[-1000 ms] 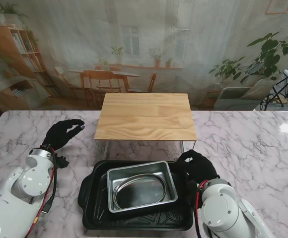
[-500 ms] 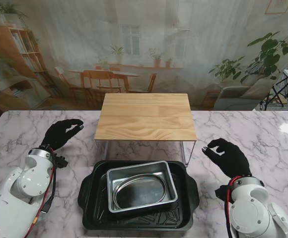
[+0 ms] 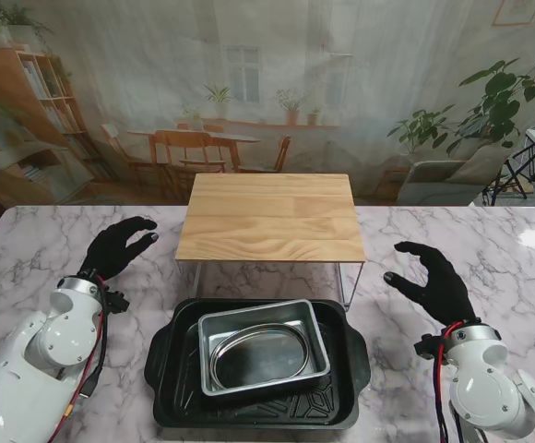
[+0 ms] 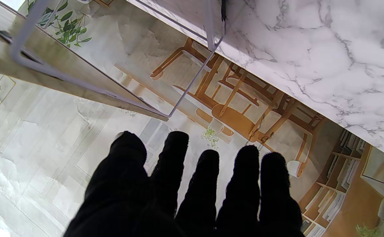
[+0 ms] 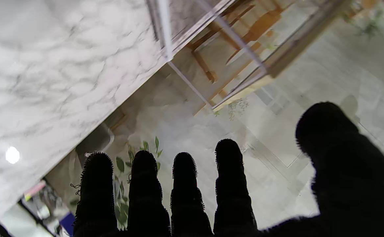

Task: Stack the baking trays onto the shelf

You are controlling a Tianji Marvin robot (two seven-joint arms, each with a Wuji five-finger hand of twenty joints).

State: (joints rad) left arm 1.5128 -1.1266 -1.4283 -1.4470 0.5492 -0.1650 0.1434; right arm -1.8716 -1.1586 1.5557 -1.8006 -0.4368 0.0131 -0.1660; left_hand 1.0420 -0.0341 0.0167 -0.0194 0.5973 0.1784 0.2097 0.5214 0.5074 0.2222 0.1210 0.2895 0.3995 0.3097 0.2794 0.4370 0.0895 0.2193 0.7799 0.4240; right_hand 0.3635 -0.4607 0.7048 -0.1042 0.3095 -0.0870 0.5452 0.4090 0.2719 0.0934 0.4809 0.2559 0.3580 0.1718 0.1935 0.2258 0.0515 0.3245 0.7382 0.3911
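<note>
A black baking tray (image 3: pixel 166 360) lies on the marble table just nearer to me than the wooden shelf (image 3: pixel 270 217). Inside it rests a smaller silver tray (image 3: pixel 261 349), tilted a little, with an oval dish shape showing in its bottom. My left hand (image 3: pixel 116 247) hovers open to the left of the shelf, fingers apart, holding nothing. My right hand (image 3: pixel 433 281) is open to the right of the shelf, apart from both trays. Both wrist views show black-gloved fingers (image 4: pixel 175 164) (image 5: pixel 183 177) spread, with the shelf's wire legs (image 4: pixel 195 82) (image 5: pixel 165 29) beyond them.
The shelf stands on thin metal legs (image 3: pixel 345 281) with a gap underneath. The marble table (image 3: pixel 489 249) stretches to either side. A printed backdrop of a room hangs behind the table's far edge.
My right hand has let go of the black tray's right rim, opened, and swung out to the right and farther from me. The left hand barely moved. The trays stayed put.
</note>
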